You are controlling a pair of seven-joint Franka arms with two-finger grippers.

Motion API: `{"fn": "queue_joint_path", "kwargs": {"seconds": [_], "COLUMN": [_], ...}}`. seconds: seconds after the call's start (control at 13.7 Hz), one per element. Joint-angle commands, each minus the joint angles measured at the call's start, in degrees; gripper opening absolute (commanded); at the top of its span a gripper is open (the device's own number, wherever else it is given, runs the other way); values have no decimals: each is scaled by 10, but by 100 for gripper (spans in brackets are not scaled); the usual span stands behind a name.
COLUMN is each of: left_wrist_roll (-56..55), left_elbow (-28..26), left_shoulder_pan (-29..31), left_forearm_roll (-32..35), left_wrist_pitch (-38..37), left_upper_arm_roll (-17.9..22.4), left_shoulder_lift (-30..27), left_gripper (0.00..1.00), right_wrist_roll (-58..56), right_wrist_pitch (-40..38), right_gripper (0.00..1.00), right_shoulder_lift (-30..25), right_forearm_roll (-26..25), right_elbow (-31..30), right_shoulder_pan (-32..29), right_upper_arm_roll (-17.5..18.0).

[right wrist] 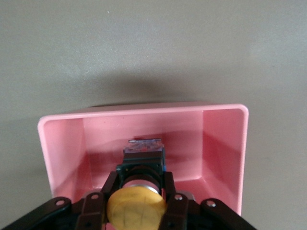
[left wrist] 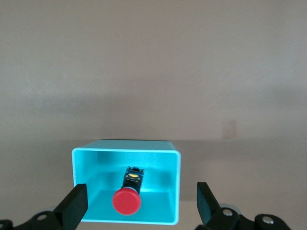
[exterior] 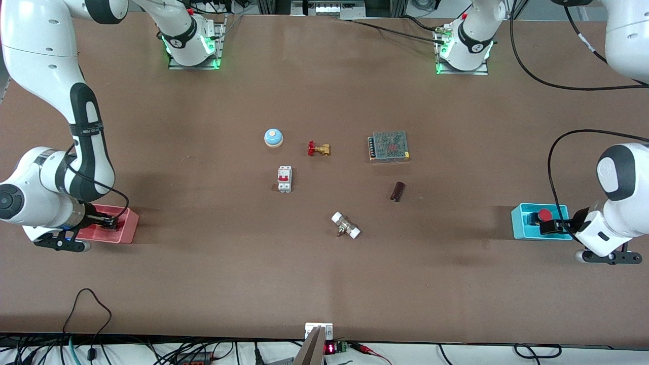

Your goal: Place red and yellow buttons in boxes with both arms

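The red button [left wrist: 126, 201] lies on its side in the cyan box [left wrist: 175, 187], cap toward my left gripper; it also shows in the front view [exterior: 545, 215]. My left gripper [left wrist: 141, 206] is open over the box's edge, its fingers apart on either side of the button and not touching it. The cyan box [exterior: 518, 223] sits at the left arm's end of the table. My right gripper [right wrist: 140, 184] is shut on the yellow button [right wrist: 136, 208] and holds it inside the pink box [right wrist: 220, 143]. The pink box [exterior: 127, 228] sits at the right arm's end.
In the table's middle stand a light-blue dome [exterior: 273, 137], a brass valve with a red handle [exterior: 319, 149], a grey mesh power unit [exterior: 389, 146], a white breaker [exterior: 284, 179], a small dark block [exterior: 397, 191] and a white-ended fitting [exterior: 346, 225].
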Motion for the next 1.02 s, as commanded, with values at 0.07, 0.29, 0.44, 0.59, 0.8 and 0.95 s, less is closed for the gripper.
{"fn": "queue_joint_path", "kwargs": {"seconds": [0.07, 0.29, 0.44, 0.59, 0.8, 0.95], "left_wrist_roll": [-47, -65, -66, -64, -55, -54], "left_elbow": [-22, -22, -35, -36, -53, -76], "left_shoulder_pan": [-25, -41, -40, -39, -39, -33], "left_forearm_roll": [11, 7, 5, 3, 2, -21], "left_wrist_pitch": [-33, -91, -109, -159, -183, -184], "left_upper_arm_roll": [2, -5, -22, -37, -46, -59], "left_shoulder_lift": [-61, -113, -149, -178, -236, -283], "left_gripper": [100, 100, 100, 100, 100, 100], "right_wrist_roll": [-10, -12, -10, -11, -12, -12], "right_wrist_pitch": [5, 4, 1, -1, -26, -71], "right_gripper": [82, 100, 100, 100, 100, 100], "right_shoulder_lift": [7, 3, -2, -10, -40, -74], "right_forearm_roll": [22, 26, 26, 27, 38, 39], "right_elbow": [15, 15, 15, 15, 15, 18], "right_shoulder_pan": [-10, -16, -14, -17, -10, -6], "right_upper_arm_roll": [8, 8, 8, 8, 8, 9]}}
